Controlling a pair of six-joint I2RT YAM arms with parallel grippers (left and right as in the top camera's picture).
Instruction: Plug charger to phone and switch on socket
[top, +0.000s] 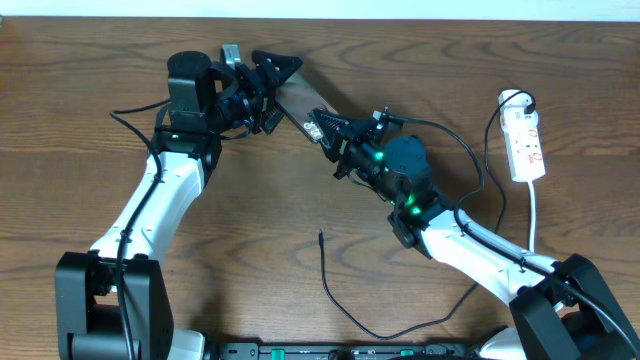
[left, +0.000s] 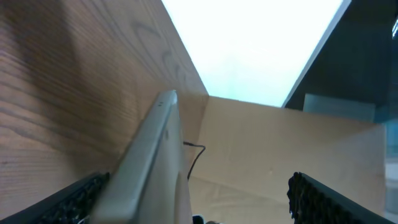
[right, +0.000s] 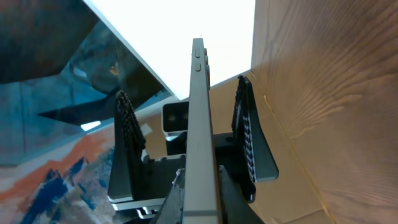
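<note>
Overhead, at upper centre, the phone (top: 303, 102) is clamped in the right claw (top: 326, 129), while the left claw (top: 279, 88) is spread wide around its far end.

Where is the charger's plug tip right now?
Overhead, the charger's plug tip lies loose on the table near its centre, between the left arm and right arm, nearer the robot than the phone.

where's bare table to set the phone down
Bare wooden table lies between the white left arm and the thin black charger cable, and along the far edge between the flat dark phone and white power strip. Crowded around the phone.
</note>
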